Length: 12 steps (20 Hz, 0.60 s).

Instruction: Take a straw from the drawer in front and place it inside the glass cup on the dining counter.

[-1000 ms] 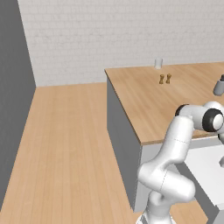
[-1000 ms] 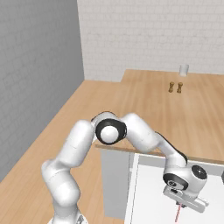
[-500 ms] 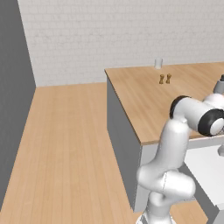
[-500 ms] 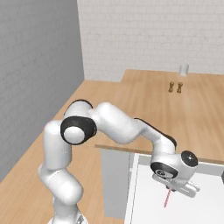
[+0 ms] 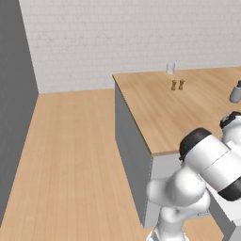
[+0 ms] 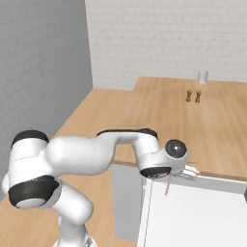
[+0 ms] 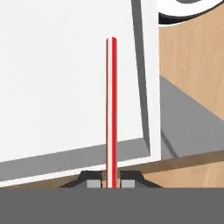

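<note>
My gripper [image 6: 169, 176] is shut on the straw [image 6: 167, 187], a thin red-and-white stick that hangs down from the fingers over the left rear corner of the open drawer [image 6: 202, 217]. In the hand view the straw [image 7: 111, 100] runs straight up from between the two fingertips [image 7: 128, 178], with the drawer's white inside [image 7: 57, 78] behind it. The glass cup [image 6: 203, 76] stands upright at the far edge of the dining counter [image 6: 217, 125], well away from the gripper. From the left base view the glass cup [image 5: 170, 68] sits at the back of the dining counter [image 5: 160, 108].
Two small brown shakers [image 6: 193, 96] stand on the counter in front of the cup. A grey soap bottle [image 5: 235, 92] is at the right edge. The counter's front edge lies just behind the gripper. Wooden floor lies to the left of the island.
The gripper has risen and moved left across the drawer with the straw still held. The arm's elbow has swung out to the left.
</note>
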Tool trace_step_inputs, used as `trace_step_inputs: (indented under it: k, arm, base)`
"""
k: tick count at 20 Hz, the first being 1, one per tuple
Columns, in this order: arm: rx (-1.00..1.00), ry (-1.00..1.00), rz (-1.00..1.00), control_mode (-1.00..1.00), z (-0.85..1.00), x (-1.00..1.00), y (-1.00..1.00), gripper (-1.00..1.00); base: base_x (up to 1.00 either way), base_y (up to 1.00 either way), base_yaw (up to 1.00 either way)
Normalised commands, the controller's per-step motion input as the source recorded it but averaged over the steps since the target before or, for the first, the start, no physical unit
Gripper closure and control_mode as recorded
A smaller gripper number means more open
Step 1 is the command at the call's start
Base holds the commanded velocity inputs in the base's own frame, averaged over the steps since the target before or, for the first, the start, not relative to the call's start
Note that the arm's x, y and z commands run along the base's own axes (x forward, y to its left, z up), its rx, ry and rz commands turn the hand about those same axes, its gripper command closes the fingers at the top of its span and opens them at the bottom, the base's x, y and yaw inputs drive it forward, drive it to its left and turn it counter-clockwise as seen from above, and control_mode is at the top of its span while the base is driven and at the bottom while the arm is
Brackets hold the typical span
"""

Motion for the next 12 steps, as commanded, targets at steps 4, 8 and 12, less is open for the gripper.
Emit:
trace_step_inputs:
  k: [4, 8, 12]
  arm:
    - [-0.14, 0.00, -0.14, -1.00, 0.93, 0.30, 0.98, 1.00]
    - [-0.03, 0.00, -0.19, -1.00, 0.69, 0.16, 0.96, 1.00]
    - [0.00, -0.01, -0.23, -1.00, 0.52, 0.23, 0.98, 1.00]
  base:
    - [0.00, 0.00, 0.00]
    - [0.00, 0.00, 0.00]
    - [0.00, 0.00, 0.00]
